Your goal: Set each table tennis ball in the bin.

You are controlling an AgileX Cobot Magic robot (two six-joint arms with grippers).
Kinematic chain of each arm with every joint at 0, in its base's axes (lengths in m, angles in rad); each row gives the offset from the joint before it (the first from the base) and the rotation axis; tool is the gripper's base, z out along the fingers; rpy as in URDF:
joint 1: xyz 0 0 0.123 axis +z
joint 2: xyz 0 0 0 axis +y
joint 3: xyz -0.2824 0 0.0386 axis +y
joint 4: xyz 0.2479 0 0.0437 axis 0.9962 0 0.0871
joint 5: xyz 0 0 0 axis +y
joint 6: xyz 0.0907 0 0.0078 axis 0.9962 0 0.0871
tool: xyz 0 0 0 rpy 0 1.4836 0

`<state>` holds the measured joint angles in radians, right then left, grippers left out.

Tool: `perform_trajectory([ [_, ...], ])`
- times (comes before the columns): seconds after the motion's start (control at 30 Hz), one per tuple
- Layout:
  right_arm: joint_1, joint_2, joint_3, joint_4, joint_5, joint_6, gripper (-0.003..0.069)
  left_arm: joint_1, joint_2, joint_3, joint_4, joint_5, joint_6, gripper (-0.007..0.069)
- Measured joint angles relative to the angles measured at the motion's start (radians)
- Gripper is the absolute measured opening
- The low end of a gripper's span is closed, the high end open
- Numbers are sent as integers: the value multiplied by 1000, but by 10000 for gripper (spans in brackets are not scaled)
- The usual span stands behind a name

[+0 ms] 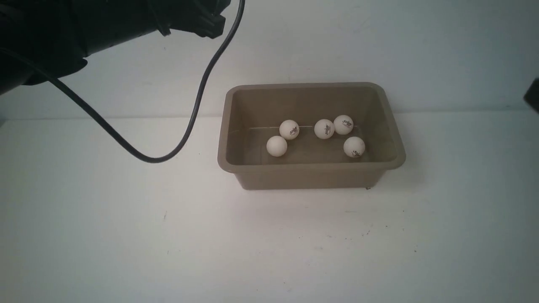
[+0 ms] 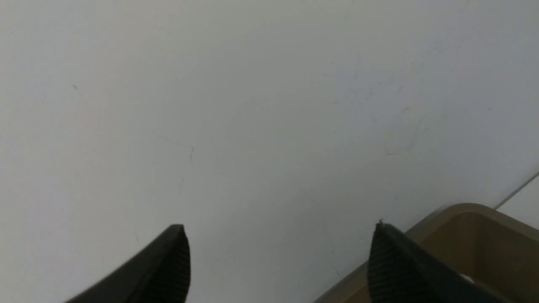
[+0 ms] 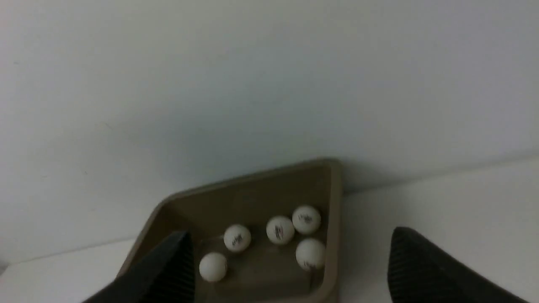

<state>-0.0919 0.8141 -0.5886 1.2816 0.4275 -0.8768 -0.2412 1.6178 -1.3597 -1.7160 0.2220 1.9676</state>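
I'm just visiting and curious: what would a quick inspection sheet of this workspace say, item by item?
Surface: white table, a few small dark specks.
Job's things: five table tennis balls all lie inside the bin.
Clutter: nothing seen.
End effectors: left end effector open, empty, beside the bin's corner; right end effector open, empty, facing the bin.
Cables: black cable hangs from the left arm, looping low left of the bin.
Surroundings: plain white wall.

White logo-printed balls [image 1: 324,128], taupe bin [image 1: 311,176]
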Motion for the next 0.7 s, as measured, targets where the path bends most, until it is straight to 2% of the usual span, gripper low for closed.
perform_trajectory([
  [0.17,0,-2,153,-52,-85,110,544,0,0,0,1,18,-1,510],
  [0.27,0,-11,219,-49,-232,143,526,0,0,0,1,19,-2,510],
  [0.43,0,-11,232,97,-452,150,503,0,0,0,2,35,-3,510],
  [0.53,0,-11,232,147,-489,101,494,0,0,0,2,42,-11,510],
  [0.7,0,-7,233,98,-460,-255,459,0,0,0,2,44,-35,510],
])
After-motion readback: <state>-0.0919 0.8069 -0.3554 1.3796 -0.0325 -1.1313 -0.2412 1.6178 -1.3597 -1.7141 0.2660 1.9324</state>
